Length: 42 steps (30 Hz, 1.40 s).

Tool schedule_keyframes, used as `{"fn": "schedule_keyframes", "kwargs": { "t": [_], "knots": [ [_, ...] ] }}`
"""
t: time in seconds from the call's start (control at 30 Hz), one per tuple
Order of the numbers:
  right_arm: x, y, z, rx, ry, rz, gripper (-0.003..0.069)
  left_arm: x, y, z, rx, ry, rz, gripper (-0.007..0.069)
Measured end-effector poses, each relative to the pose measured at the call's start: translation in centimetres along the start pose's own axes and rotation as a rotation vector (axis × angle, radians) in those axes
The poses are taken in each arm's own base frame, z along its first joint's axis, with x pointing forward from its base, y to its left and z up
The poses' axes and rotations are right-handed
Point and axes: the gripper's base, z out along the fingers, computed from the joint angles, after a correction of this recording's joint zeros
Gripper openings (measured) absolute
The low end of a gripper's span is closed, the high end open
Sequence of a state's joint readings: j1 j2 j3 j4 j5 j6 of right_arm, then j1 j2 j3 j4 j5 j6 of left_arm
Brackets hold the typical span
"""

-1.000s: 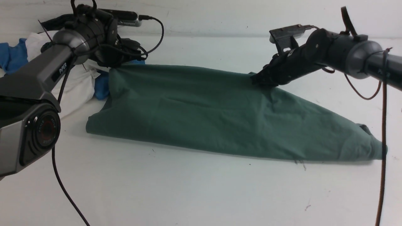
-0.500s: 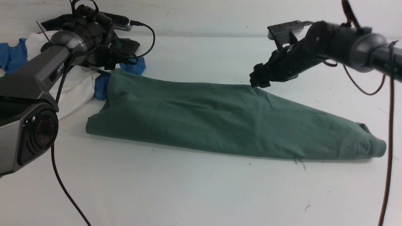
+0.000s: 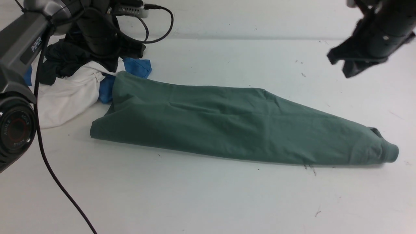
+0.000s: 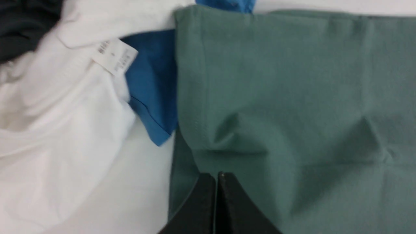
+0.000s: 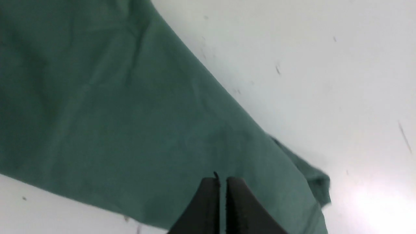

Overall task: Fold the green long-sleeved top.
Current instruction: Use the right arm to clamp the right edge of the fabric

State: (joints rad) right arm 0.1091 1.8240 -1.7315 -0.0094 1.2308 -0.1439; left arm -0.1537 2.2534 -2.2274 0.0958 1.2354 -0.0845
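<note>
The green long-sleeved top (image 3: 227, 126) lies flat on the white table as a long folded band that tapers to a bunched end (image 3: 386, 152) at the right. My left gripper (image 4: 217, 177) hangs shut and empty above the top's left end (image 4: 292, 97), near the clothes pile. At the upper right, my right gripper (image 3: 339, 66) is lifted well clear of the cloth. In its wrist view the right gripper (image 5: 222, 180) is shut with nothing in it, over the narrow right part of the top (image 5: 113, 113).
A pile of clothes sits at the back left: a white garment (image 3: 68, 94), a blue one (image 3: 138, 66) and a dark one (image 3: 61, 58), touching the top's left end. A black cable (image 3: 48, 169) hangs down at the front left. A wall closes the table's far edge.
Both grippers let go of the top's far edge, which dropped flat. They rose and shut again, the right one swinging far up and to the right.
</note>
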Motion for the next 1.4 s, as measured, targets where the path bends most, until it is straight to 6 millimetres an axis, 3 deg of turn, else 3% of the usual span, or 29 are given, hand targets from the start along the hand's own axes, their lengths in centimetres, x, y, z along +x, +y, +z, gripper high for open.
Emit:
{"fn": "schedule_keyframes", "kwargs": {
  "t": [0.03, 0.07, 0.1, 0.17, 0.23, 0.27, 0.43, 0.47, 0.63, 0.87, 0.97, 1.07, 1.17, 1.2, 1.23, 1.4],
  "knots": [
    [1.6, -1.5, 0.6, 0.008, 0.052, 0.046, -0.0003, 0.5, -0.2, 0.6, 0.018, 0.030, 0.006, -0.0004],
    [1.8, -1.5, 0.6, 0.006, 0.057, 0.046, -0.0003, 0.6, -0.3, 0.8, 0.026, 0.037, 0.008, -0.0004],
    [3.6, -3.5, 1.2, 0.016, 0.111, 0.111, -0.0008, 1.5, -0.6, 1.9, 0.058, 0.092, 0.010, -0.0004],
    [5.2, -5.6, 2.5, -0.022, 0.159, 0.213, -0.0002, 2.7, -0.9, 3.3, 0.082, 0.157, 0.009, -0.0004],
    [5.8, -6.6, 3.4, -0.063, 0.175, 0.280, 0.0018, 3.9, -1.1, 4.6, 0.087, 0.217, 0.011, -0.0004],
    [5.9, -6.8, 3.5, -0.067, 0.177, 0.288, 0.0027, 4.0, -1.1, 4.7, 0.087, 0.223, 0.011, -0.0004],
    [6.1, -7.5, 8.6, -0.138, 0.215, 0.310, 0.0199, 6.5, -1.1, 7.3, 0.065, 0.319, 0.014, -0.0004],
    [6.1, -7.5, 8.6, -0.138, 0.215, 0.309, 0.0206, 6.6, -1.1, 7.4, 0.064, 0.322, 0.015, -0.0004],
    [6.5, -7.9, 12.8, -0.119, 0.236, 0.303, 0.0358, 7.2, -0.9, 8.4, 0.046, 0.351, 0.020, -0.0004],
    [6.2, -8.3, 15.4, -0.111, 0.214, 0.313, 0.0398, 7.2, -0.9, 8.5, 0.044, 0.353, 0.021, -0.0004],
    [5.8, -8.5, 16.1, -0.112, 0.209, 0.305, 0.0390, 7.2, -0.9, 8.6, 0.039, 0.354, 0.024, -0.0004],
    [5.5, -8.6, 16.2, -0.112, 0.203, 0.296, 0.0337, 7.2, -0.8, 8.6, 0.035, 0.355, 0.027, -0.0004],
    [5.2, -8.7, 15.8, -0.119, 0.218, 0.289, 0.0141, 7.2, -0.8, 8.6, 0.032, 0.354, 0.029, -0.0004],
    [5.2, -8.7, 15.8, -0.118, 0.217, 0.288, 0.0141, 7.2, -0.8, 8.6, 0.032, 0.354, 0.029, -0.0004],
    [5.2, -8.6, 15.1, -0.123, 0.226, 0.286, 0.0046, 7.2, -0.8, 8.6, 0.031, 0.355, 0.029, -0.0004],
    [4.9, -8.7, 12.6, -0.100, 0.214, 0.264, 0.0020, 7.2, -0.8, 8.6, 0.030, 0.355, 0.031, -0.0004]
  ]
}}
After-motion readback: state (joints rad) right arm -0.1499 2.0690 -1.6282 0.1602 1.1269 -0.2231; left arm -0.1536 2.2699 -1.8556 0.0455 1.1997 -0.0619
